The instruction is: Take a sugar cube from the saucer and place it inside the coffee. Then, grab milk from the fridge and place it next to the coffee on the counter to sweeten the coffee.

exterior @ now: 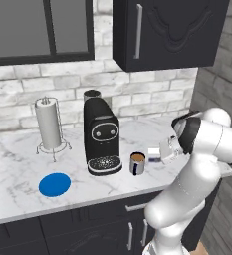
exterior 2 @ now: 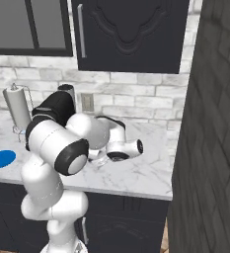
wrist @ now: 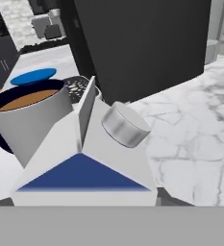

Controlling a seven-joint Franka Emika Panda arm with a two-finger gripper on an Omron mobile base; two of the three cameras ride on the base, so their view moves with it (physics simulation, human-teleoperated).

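1. The tool (exterior: 163, 152) is at the milk carton (wrist: 84, 161); I cannot tell whether it grips it.
2. The carton stands on the marble counter (exterior: 18, 159), just right of the coffee mug (exterior: 137, 163).
3. The blue saucer (exterior: 55, 185) lies well left.
4. Farther back stand a black coffee machine (exterior: 101, 137) and a paper towel roll (exterior: 48, 124).

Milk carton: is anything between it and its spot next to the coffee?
Nothing visible. The milk carton already sits on the counter right beside the coffee, with no object between them; the coffee machine stands on the coffee's other side.
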